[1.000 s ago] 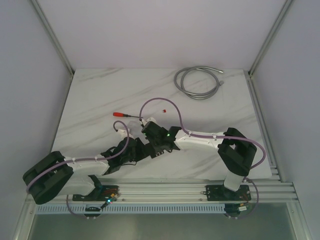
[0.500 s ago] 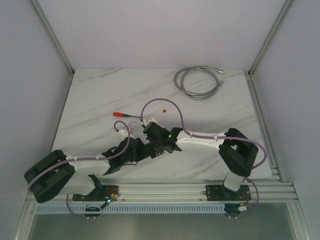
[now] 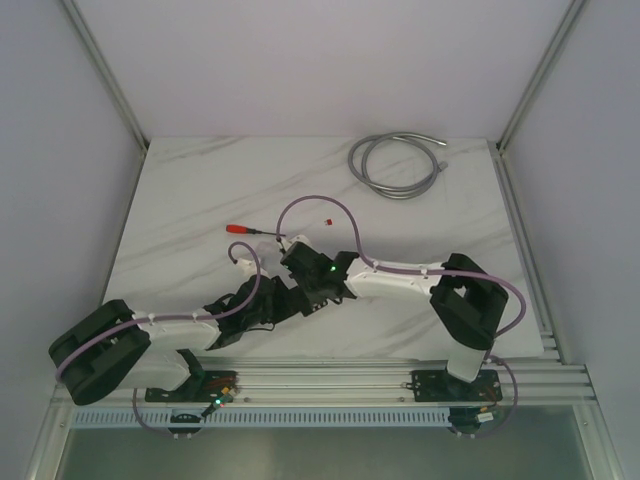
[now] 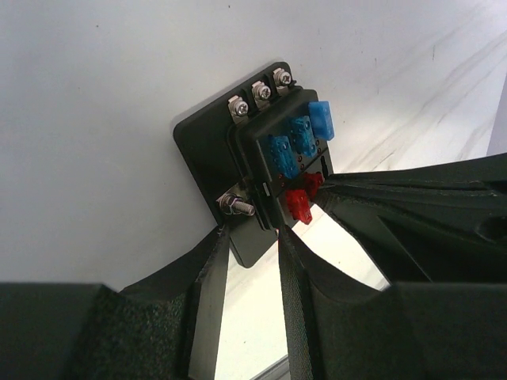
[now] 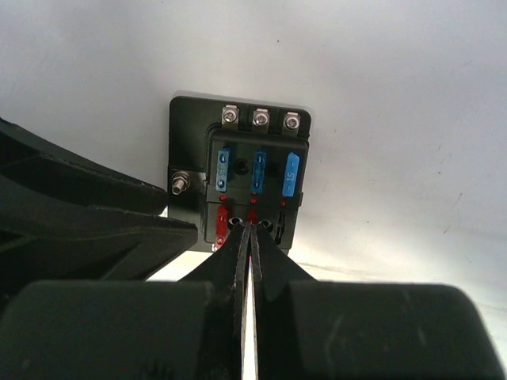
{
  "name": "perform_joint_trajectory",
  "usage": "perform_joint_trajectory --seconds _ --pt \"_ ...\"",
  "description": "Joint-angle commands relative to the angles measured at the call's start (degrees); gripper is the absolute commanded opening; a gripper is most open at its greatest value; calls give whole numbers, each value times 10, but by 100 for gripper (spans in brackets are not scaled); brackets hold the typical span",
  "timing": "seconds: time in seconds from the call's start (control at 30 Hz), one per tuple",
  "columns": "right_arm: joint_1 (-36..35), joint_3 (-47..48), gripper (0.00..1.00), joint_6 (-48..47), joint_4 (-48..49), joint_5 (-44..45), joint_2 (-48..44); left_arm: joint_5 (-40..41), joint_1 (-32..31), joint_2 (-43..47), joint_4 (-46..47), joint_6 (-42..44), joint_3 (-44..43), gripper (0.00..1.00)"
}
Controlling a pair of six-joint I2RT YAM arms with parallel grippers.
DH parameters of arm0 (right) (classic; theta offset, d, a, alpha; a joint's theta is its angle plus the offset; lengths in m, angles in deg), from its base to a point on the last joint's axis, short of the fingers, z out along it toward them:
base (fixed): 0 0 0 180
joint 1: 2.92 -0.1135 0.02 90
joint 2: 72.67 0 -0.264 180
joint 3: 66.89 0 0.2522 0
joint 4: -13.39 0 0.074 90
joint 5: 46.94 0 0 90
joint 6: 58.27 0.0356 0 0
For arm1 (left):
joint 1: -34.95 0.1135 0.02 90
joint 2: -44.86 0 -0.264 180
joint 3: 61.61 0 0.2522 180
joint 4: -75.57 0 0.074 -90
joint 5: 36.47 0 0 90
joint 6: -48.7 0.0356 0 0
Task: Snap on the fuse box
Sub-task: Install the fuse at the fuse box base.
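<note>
From above, my arms hide the fuse box [image 5: 255, 170], near-middle of the desk [image 3: 200, 200]. My left hand [image 4: 249, 253] grips its plate edge; my right hand [image 5: 250, 229] is closed (tips together) at the red fuses [image 5: 223, 224]. It lies face up, long axis running to the screws [image 5: 260, 119], away from my right hand.

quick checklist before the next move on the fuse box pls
1. Left jaws clamped on the edge of the fuse box base plate: ok.
2. Fuse face turned toward the right wrist camera: ok.
3. Three blue fuses seated in the top row: ok.
4. Right jaws shut, tips on the bottom row's middle slot: ok.
5. Middle red fuse pushed fully home: cannot tell, the tips hide it.
</note>
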Motion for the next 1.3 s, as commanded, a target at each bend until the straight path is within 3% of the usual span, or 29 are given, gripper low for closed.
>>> perform_joint_trajectory --seconds 0.0,0.47,0.93,1.2,1.27 --pt "8 -33 0 0 -98 3 95 9 -3 0 -1 -1 -9 40" --pt "-18 -48 0 -7 -172 -12 114 16 -4 -6 1 -2 -8 40" --pt "21 -21 0 -27 -126 -25 181 23 -4 -1 -6 -1 -7 40" --pt "11 -45 0 12 -105 -6 48 29 -4 15 -22 3 -10 41" --pt "11 -47 6 15 -94 -6 8 32 -4 22 -27 4 -10 41"
